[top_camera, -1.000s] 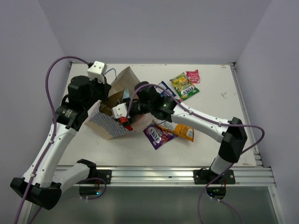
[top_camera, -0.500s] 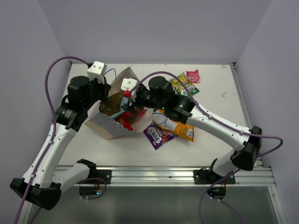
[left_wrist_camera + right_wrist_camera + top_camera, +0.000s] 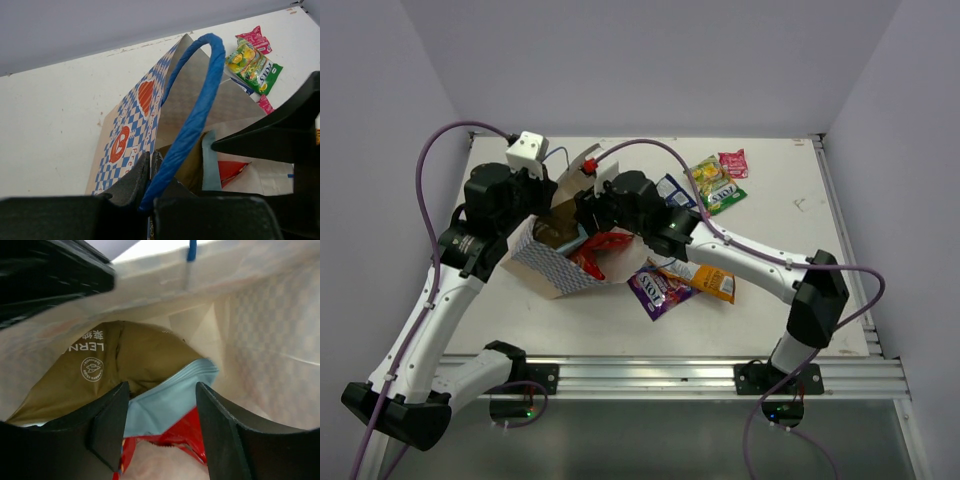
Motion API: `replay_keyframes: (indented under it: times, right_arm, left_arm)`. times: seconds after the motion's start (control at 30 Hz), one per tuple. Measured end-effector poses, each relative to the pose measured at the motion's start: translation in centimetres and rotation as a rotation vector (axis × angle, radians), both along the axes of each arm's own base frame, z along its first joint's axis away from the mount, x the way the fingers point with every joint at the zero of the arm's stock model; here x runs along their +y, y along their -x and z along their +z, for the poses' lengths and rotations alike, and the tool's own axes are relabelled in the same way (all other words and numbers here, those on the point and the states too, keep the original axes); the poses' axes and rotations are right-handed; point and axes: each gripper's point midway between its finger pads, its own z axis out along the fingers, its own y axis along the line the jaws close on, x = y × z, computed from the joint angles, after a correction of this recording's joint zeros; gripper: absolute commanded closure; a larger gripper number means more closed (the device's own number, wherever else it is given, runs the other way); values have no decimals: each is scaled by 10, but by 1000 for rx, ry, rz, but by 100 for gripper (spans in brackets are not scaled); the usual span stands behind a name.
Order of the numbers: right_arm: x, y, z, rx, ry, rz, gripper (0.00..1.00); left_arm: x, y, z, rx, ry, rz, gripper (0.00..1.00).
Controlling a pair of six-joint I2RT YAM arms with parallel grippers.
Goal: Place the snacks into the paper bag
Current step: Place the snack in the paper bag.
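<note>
The paper bag (image 3: 548, 266) lies on its side with its mouth facing right. My left gripper (image 3: 534, 226) is shut on its upper rim (image 3: 135, 120), right beside the blue cord handle (image 3: 195, 115). My right gripper (image 3: 583, 206) reaches into the mouth, open. In the right wrist view its jaws (image 3: 162, 425) stand apart over a light-blue bag (image 3: 165, 400), a red bag (image 3: 192, 437) and an olive-brown pack (image 3: 130, 355) inside. The red bag (image 3: 604, 246) pokes out of the mouth. A purple pack (image 3: 654, 290) and an orange chip bag (image 3: 706, 281) lie on the table.
Yellow-green packs (image 3: 711, 182) and a small pink pack (image 3: 733, 162) lie at the back right, with a blue-and-white packet (image 3: 672, 189) beside my right arm. The table's near edge is a metal rail (image 3: 650, 375). Walls close in the back and both sides.
My right gripper has risen from the lower lip of the bag's mouth towards its upper back part. The red bag now lies loose in the mouth. The left arm has not moved.
</note>
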Motion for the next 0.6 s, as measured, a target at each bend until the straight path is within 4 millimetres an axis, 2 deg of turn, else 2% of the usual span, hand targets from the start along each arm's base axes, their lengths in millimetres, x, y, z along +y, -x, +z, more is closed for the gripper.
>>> replay_keyframes:
  times: [0.13, 0.27, 0.3, 0.5, 0.6]
  right_arm:
    - [16, -9, -35, 74, -7, -8, 53]
    - [32, -11, -46, 114, -55, 24, 71]
    - [35, -9, -46, 121, -67, 37, 72]
    - [41, -1, -48, 149, -89, 82, 70]
    - [42, 0, -48, 150, -87, 91, 61]
  left_arm:
    - [0, 0, -2, 4, -2, 1, 100]
    - [1, 0, -9, 21, -9, 6, 100]
    - [2, 0, -9, 21, -10, 8, 100]
    - [2, 0, -10, 20, -11, 12, 100]
    - [2, 0, -10, 20, -11, 11, 100]
